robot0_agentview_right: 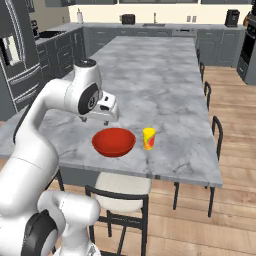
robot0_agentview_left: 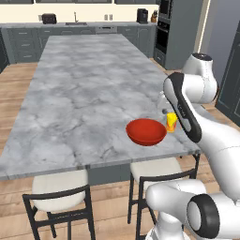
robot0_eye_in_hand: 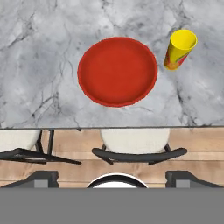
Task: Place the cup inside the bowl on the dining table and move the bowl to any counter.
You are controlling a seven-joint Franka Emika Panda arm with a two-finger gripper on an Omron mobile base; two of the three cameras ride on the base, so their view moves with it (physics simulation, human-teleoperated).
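A shallow glossy red bowl [robot0_agentview_left: 146,131] [robot0_agentview_right: 114,141] [robot0_eye_in_hand: 117,71] sits near the front edge of the long grey-veined dining table [robot0_agentview_left: 84,93] [robot0_agentview_right: 150,75] [robot0_eye_in_hand: 39,52]. The small yellow cup [robot0_agentview_left: 171,122] [robot0_agentview_right: 148,138] [robot0_eye_in_hand: 179,49] with orange-red patches stands upright just to the bowl's right, apart from it. My gripper [robot0_agentview_right: 102,120] [robot0_eye_in_hand: 113,178] hovers above the table's near edge, just short of the bowl and looking straight down. It is open, fingertips [robot0_eye_in_hand: 41,177] wide apart, with nothing between them.
Two cream-seated black chairs [robot0_agentview_left: 58,194] [robot0_agentview_left: 154,168] [robot0_eye_in_hand: 133,140] are tucked under the table's near edge. More chairs [robot0_agentview_right: 215,130] line its right side. The counter [robot0_agentview_left: 70,23] [robot0_agentview_right: 150,25] over dark grey cabinets runs along the back wall. A fridge [robot0_agentview_right: 15,55] stands at the left.
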